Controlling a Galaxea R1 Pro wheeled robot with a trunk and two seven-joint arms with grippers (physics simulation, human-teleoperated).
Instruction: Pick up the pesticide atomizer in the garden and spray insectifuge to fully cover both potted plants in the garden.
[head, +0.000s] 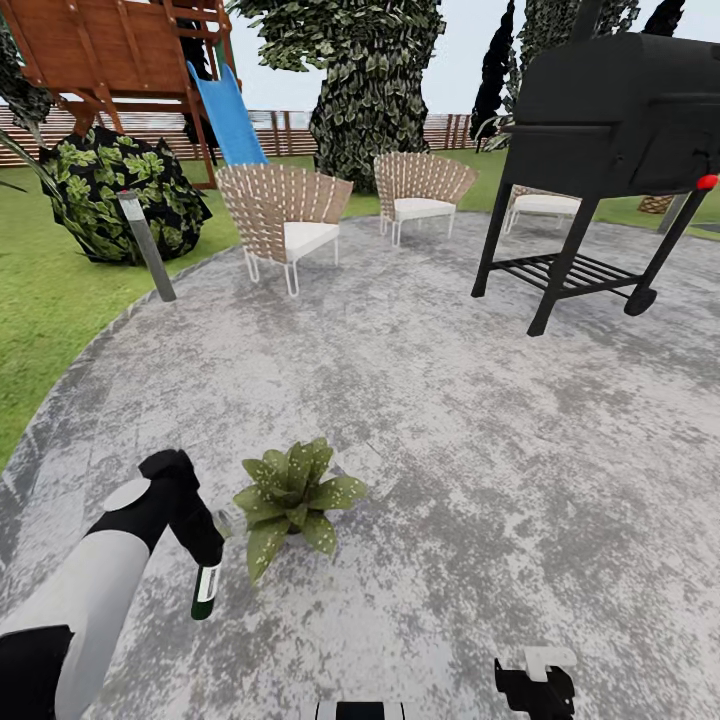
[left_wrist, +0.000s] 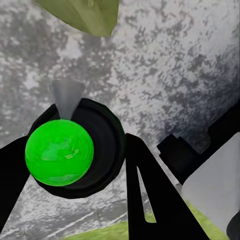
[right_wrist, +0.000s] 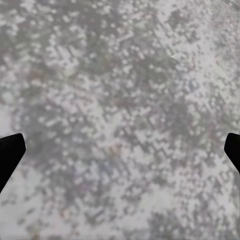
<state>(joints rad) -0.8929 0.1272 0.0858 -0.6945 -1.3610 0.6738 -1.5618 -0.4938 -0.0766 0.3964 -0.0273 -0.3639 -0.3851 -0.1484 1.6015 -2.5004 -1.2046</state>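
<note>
**Atomizer in your left jaws, plant just to its right**

You had the left gripper (head: 205, 560) closed on the pesticide atomizer (head: 206, 590), a small dark-green bottle with a white band, hanging upright below the wrist with its long axis close to vertical. In the left wrist view the jaws stood either side of its bright green round cap (left_wrist: 59, 152), and the pale translucent nozzle (left_wrist: 66, 97) pointed toward a leaf tip. The potted plant (head: 292, 495), a low rosette of speckled pointed green leaves, sat on the mottled grey stone paving (head: 450, 420) just beside the bottle, toward your right and slightly ahead. Your left arm was much the nearer. The right gripper (head: 535, 685) hung low over bare paving, jaws spread wide and holding nothing. I judged the spray needed the nozzle aimed at the rosette
</note>
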